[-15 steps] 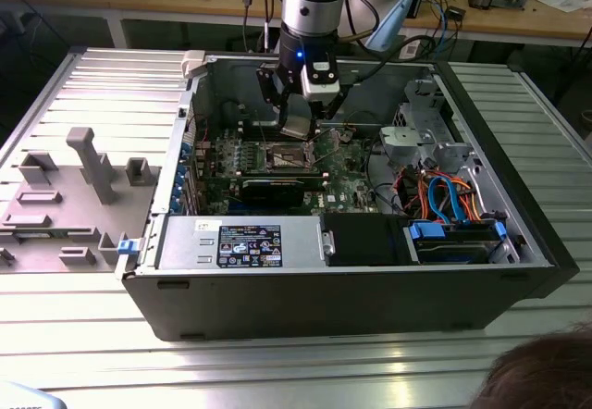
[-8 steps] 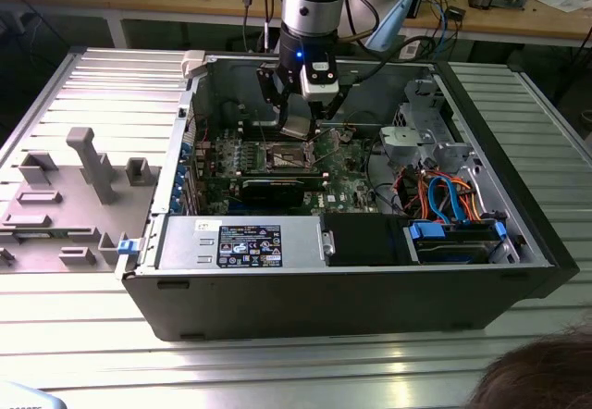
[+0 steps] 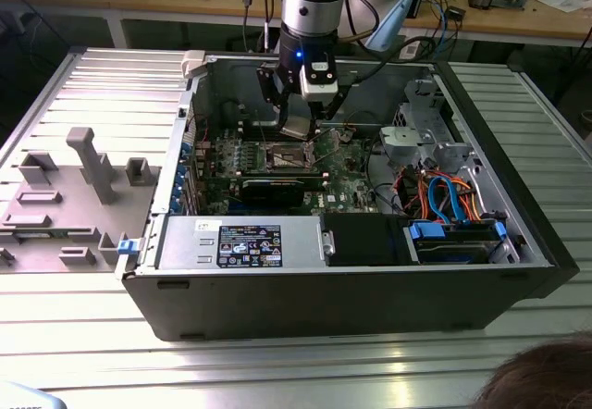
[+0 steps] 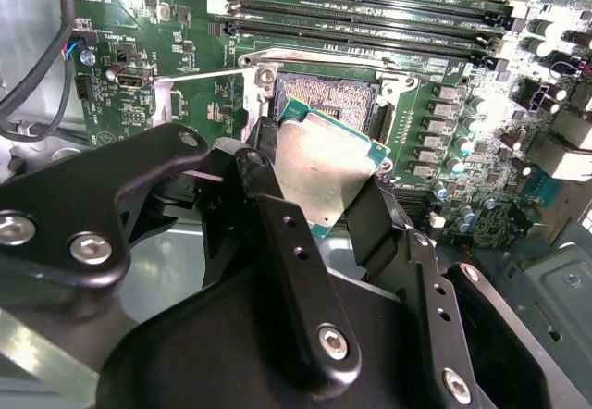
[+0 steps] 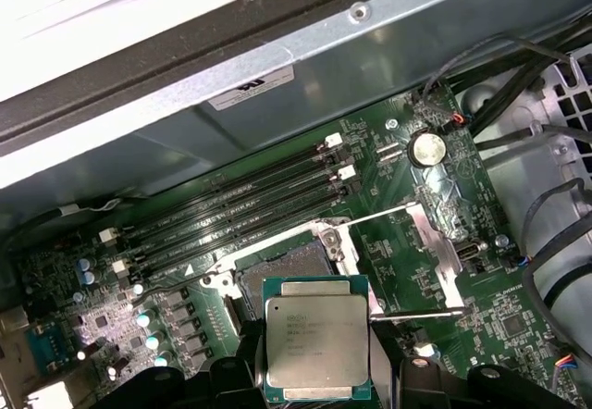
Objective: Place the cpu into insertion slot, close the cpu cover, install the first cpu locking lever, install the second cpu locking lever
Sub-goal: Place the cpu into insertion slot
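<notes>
One slip looked costly to me: the tool (image 4: 319, 184), closed on the edges of the cpu (image 5: 317, 349), held it just above the insertion slot (image 5: 287, 275), where a skewed landing could damage it.

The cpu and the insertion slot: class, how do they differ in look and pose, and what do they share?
The cpu has a silvery top; the insertion slot shows a dark centre inside a metal rim. The cpu is clamped in the gripper; the insertion slot sits fixed in the green motherboard. Both are square and similar in size.
</notes>
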Controlling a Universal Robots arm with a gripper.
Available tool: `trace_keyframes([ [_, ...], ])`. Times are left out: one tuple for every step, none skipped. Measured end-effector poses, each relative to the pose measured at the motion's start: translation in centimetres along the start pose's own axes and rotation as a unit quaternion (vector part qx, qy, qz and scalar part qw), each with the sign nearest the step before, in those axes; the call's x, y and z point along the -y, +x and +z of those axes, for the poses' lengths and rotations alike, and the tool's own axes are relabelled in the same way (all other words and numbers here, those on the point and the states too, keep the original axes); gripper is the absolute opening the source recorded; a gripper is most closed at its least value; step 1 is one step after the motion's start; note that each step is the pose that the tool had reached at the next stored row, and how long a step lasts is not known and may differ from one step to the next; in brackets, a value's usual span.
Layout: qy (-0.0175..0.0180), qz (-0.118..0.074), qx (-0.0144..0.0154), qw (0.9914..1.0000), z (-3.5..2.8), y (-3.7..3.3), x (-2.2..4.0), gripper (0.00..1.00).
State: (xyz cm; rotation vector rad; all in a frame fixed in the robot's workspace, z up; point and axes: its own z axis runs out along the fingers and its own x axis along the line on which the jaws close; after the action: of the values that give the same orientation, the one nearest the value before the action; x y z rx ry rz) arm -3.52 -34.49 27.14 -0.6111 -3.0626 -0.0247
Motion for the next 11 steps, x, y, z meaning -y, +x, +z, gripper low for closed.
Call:
trace_keyframes([
  [-0.0001,0.001,0.0,1.0,0.0,0.0,0.0,0.54],
  [-0.0001,0.003,0.0,1.0,0.0,0.0,0.0,0.54],
  [-0.0001,0.003,0.0,0.99999,0.0,0.0,0.0,0.54],
  [-0.0001,0.004,0.0,0.99999,0.01,0.0,0.0,0.54],
  [-0.0001,0.005,0.0,0.99999,0.01,0.0,0.0,0.54],
  [-0.0001,0.007,0.0001,0.99998,0.01,0.0,0.0,0.54],
  [-0.0002,0.008,0.0001,0.99997,0.01,0.0,0.0,0.54],
  [-0.0002,0.009,0.0001,0.99996,0.01,0.0,0.0,0.54],
  [-0.0003,0.009,0.0001,0.99995,0.01,0.0,0.0,0.54],
  [-0.0003,0.011,0.0001,0.99994,0.01,0.0,0.0,0.54],
  [-0.0003,0.011,0.0001,0.99993,0.01,0.0,0.0,0.54],
])
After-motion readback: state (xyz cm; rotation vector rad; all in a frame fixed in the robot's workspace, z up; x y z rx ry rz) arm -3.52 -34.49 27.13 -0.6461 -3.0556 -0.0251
